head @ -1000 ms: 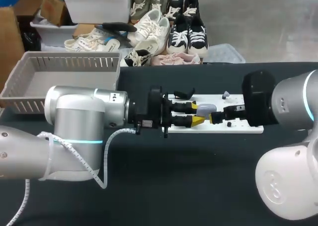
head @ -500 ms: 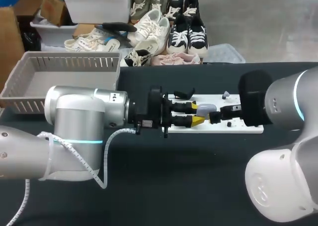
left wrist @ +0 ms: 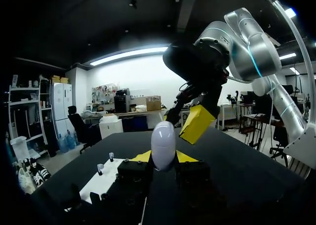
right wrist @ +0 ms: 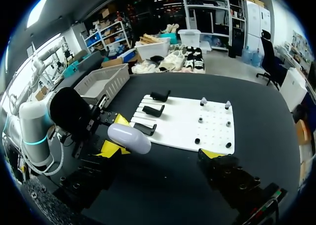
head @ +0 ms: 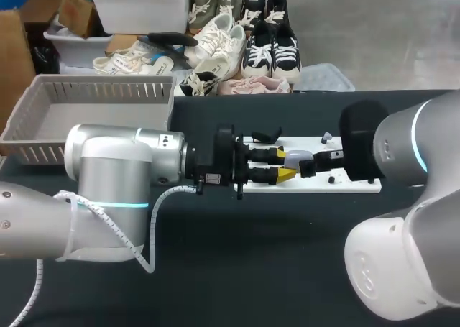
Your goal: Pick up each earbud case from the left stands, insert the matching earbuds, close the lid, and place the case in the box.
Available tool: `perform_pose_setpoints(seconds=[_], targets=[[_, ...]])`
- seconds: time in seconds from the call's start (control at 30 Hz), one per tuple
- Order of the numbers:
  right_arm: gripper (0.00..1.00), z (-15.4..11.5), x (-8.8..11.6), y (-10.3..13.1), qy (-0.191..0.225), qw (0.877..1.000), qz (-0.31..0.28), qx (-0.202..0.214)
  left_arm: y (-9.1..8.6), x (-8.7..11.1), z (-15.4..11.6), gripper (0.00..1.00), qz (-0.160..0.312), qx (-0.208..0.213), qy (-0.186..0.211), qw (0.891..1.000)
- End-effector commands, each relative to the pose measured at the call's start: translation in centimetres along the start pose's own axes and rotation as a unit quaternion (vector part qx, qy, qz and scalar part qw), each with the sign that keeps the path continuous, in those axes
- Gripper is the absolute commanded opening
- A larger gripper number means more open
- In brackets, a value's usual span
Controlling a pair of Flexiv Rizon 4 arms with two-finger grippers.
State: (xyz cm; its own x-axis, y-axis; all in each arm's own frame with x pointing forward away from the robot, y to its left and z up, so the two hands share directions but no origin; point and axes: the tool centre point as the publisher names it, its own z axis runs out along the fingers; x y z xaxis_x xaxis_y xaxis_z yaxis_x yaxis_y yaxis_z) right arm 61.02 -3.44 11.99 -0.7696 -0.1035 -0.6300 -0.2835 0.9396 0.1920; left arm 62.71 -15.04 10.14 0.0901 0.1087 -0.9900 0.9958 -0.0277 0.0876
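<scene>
Over the white stand board (head: 359, 185) on the desk (head: 215, 269), clamped the earbud case (head: 299, 157) in the left hand (head: 282, 164), long axis pointing straight out at the right hand (head: 315, 164). Stood that hand just beside the case's free end, fingers wide apart (holding nothing, as far as visible).

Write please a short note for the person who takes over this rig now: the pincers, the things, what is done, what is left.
Left pincer: shut on the earbud case, held near the stand end of the white board.
Right pincer: open, holding nothing, close to the case.
The three black stands carry no case. Small pieces, likely earbuds, sit at the board's other end.
Done: the case is picked up.
Left: insert the earbuds, close the lid, put the case in the grey box. Whether the lid is open, I cannot tell.
</scene>
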Motion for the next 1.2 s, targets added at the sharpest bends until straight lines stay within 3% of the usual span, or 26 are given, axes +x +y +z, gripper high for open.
perform_pose_setpoints(seconds=[0.03,0.63,1.2], targets=[[1.0,0.1,-0.3,0.3,0.004,1.0,0.002,0.014,0.1,0.1,0.0,0.0,0.0,0.0,-0.001,1.0],[1.0,0.2,-0.9,0.5,0.003,1.0,0.006,0.017,0.1,0.1,0.0,0.0,0.0,0.0,-0.001,1.0],[1.0,-1.7,-3.1,0.6,-0.018,1.0,-0.001,0.019,0.1,0.1,0.0,0.0,0.0,0.0,-0.001,1.0]])
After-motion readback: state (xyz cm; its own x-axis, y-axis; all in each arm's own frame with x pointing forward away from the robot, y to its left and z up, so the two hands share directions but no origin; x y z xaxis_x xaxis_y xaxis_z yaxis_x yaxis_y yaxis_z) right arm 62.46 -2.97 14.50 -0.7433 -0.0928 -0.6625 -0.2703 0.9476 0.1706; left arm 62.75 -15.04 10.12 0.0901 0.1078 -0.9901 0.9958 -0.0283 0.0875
